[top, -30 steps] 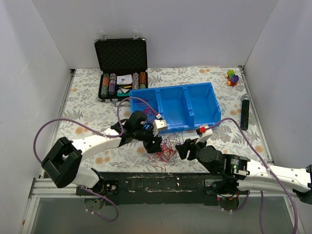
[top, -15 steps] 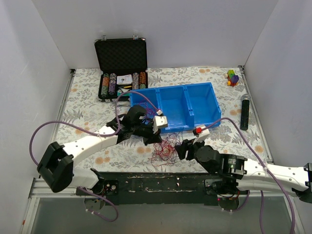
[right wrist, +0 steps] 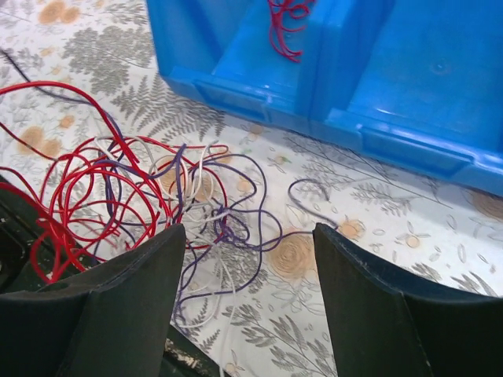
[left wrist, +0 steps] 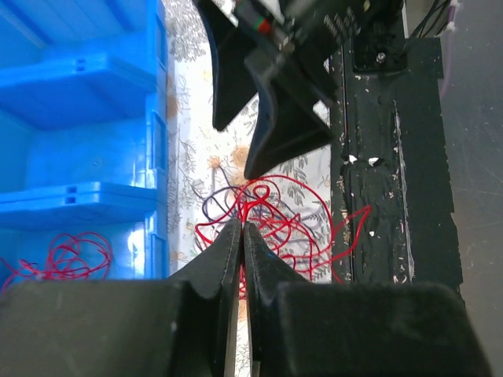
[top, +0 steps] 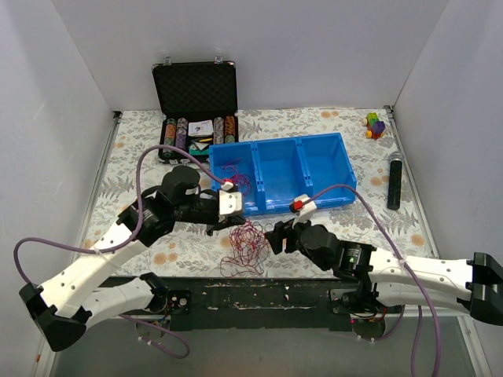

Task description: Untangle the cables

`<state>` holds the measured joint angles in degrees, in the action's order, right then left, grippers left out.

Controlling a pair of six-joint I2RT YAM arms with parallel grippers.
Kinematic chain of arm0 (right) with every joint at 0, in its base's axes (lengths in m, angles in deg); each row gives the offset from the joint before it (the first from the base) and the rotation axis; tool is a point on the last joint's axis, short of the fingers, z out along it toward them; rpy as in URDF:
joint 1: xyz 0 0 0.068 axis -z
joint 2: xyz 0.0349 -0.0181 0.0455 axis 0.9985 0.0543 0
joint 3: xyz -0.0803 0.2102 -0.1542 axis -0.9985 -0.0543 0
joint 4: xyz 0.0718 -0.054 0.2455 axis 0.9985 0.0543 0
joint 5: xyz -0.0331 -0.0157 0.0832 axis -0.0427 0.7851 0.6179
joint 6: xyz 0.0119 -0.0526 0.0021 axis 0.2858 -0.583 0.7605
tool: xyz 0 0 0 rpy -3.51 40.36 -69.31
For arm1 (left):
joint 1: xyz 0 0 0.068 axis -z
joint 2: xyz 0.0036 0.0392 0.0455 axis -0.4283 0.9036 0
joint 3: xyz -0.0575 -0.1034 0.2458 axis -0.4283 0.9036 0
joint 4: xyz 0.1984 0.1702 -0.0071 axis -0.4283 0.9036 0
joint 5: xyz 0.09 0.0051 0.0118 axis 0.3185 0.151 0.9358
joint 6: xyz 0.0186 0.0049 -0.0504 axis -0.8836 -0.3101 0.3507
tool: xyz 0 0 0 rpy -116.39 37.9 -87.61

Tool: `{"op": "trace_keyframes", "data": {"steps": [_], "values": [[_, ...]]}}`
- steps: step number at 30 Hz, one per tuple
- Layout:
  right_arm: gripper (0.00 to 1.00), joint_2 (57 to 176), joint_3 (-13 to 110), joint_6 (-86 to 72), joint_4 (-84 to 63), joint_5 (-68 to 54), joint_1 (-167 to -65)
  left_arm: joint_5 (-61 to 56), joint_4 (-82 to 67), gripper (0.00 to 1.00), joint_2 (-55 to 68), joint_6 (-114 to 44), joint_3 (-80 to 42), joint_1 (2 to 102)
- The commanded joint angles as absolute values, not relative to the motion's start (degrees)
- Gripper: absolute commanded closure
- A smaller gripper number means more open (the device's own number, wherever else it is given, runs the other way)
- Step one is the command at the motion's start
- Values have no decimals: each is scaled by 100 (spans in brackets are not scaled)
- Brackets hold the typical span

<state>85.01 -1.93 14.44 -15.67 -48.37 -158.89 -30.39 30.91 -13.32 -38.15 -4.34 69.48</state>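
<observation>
The cables [top: 244, 247] lie as a loose tangle of thin red, purple and white wires on the floral cloth, just in front of the blue bin. My left gripper [top: 226, 225] sits at the tangle's upper left. In the left wrist view it [left wrist: 242, 228] is shut on a red strand [left wrist: 250, 196] of the tangle. My right gripper [top: 277, 238] stands open at the tangle's right edge. Between its fingers [right wrist: 250, 232] lie purple and white loops [right wrist: 228, 224], untouched. More red wire [top: 236, 174] rests in the bin's left compartment.
The blue three-compartment bin [top: 330, 169] stands behind the tangle. An open black case of poker chips [top: 196, 118] is at the back left. At the right lie a black cylinder [top: 394, 181] and coloured blocks [top: 375, 124]. A black rail [top: 259, 294] borders the near edge.
My left gripper has shut on a red strand and risen, drawing it upward. The right gripper has moved leftward and opened a little wider.
</observation>
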Motion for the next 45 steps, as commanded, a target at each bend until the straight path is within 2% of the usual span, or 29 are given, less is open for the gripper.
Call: {"op": "trace_keyframes", "data": {"steps": [1, 8, 13, 17, 23, 29, 35, 45], "values": [[25, 8899, 254, 1199, -2583, -4335, -15869, -3057, 3542, 98, -1491, -3968, -915, 6974], [24, 9366, 350, 1260, -2813, -4176, -15878, -3128, 3385, 100, -1675, -3556, -995, 6974], [23, 8674, 395, 1077, -2486, -4607, -15869, -3049, 3077, 100, -1772, -3449, -846, 6974], [20, 8373, 324, 1005, -2619, -4248, -15869, -2970, 2787, 100, -1878, -3537, -635, 6974], [20, 8785, 254, 1242, -2803, -3755, -15869, -2934, 2813, 100, -1807, -3607, -766, 6974], [18, 9076, 26, 1383, -3093, -3324, -15878, -2338, 2717, 100, -1719, -3950, -1389, 6974], [17, 8751, -247, 1304, -3304, -3377, -15896, -1547, 1619, 100, -1921, -4494, -1864, 6974], [17, 9101, 262, 1059, -3286, -3412, -15904, -1844, 1811, 100, -1869, -4197, -2744, 6974]]}}
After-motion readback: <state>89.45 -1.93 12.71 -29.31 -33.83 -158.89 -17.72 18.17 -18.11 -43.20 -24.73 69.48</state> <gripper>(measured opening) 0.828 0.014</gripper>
